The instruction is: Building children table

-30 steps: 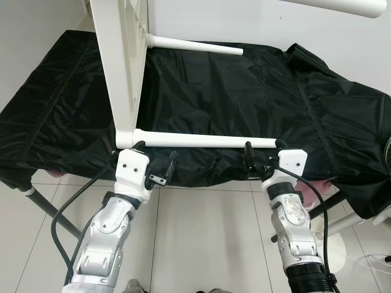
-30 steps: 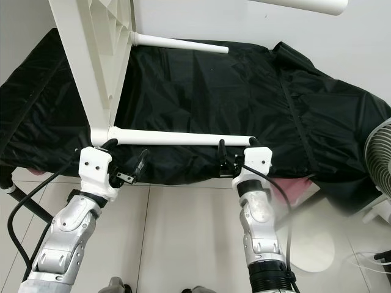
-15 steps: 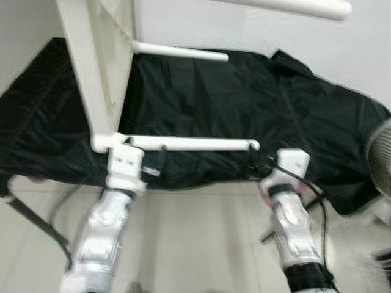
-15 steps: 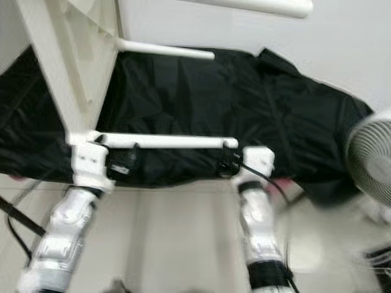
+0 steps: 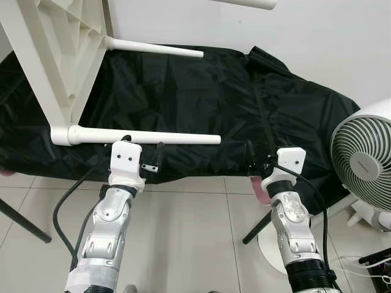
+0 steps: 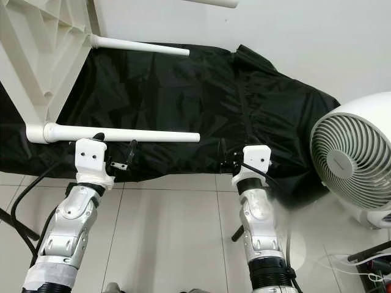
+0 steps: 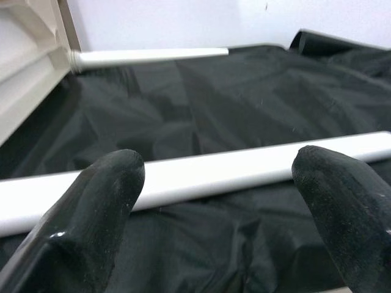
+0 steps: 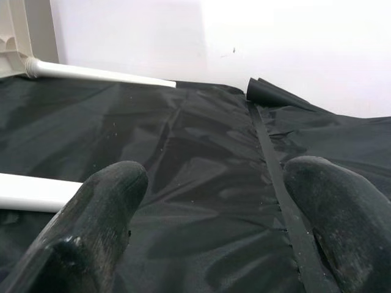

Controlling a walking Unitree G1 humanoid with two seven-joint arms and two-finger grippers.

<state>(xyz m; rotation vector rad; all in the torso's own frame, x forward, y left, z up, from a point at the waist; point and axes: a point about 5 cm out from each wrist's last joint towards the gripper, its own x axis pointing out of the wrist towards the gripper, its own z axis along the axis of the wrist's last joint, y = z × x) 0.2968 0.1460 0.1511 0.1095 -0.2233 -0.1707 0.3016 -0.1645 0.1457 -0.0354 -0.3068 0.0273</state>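
The white children's table lies on its side on a black cloth [image 5: 244, 104]. Its tabletop [image 5: 55, 55] stands upright at the left, and its legs point to the right. The near leg [image 5: 140, 137] runs just above my left gripper [image 5: 143, 149], which is open. In the left wrist view this leg [image 7: 214, 171] crosses just beyond the two black fingers [image 7: 104, 207]. The far leg [image 5: 153, 47] lies at the back. My right gripper [image 5: 263, 160] is open at the cloth's front edge, to the right of the near leg's free end [image 8: 30, 190].
A white fan [image 5: 363, 162] stands on the floor at the right. A black stand leg [image 5: 18, 213] slants down at the left. Something pink [image 5: 261, 189] hangs under the cloth beside my right wrist. Pale tiled floor [image 5: 195, 238] lies between my arms.
The view has swung to the right, bringing the fan in. Relative to the near leg, my left gripper went from its base to mid-length, and my right gripper is now past its free end.
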